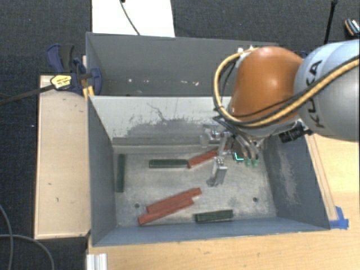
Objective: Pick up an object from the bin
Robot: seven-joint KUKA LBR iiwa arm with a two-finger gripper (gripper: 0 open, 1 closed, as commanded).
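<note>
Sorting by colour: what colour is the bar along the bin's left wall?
The bar is dark green, in the camera view.

Dark speckled carpet (22, 16) surrounds the setup; black cables (25, 93) trail across it at left.

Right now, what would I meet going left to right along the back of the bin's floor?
First a dark green bar by the left wall → dark green bar lying crosswise → small red-brown bar → gripper.
</note>
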